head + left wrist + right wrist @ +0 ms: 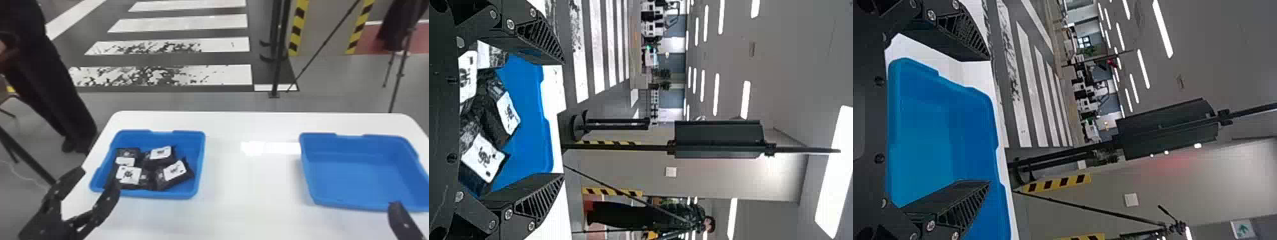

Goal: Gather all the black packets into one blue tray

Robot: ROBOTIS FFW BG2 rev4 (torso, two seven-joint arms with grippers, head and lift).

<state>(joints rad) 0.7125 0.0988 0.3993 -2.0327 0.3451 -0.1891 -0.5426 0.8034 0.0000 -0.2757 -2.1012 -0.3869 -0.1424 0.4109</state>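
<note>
1. Floor (198, 101) with white stripes spread beyond the table, ahead of both grippers.
2. White table (249, 188) lay ahead of them, a dark pole (277, 70) standing behind it.
3. Right blue tray (364, 166) sat just ahead of the right gripper (402, 221), whose fingers were spread, gripping nothing.
4. Left blue tray (200, 159) sat ahead and to the right of the left gripper (99, 176), also spread and unloaded; one finger overlapped its near left corner, contact unclear.
5. Black packets (174, 172), four visible, lay inside that tray, beyond the left gripper's fingertips and to their right.
</note>
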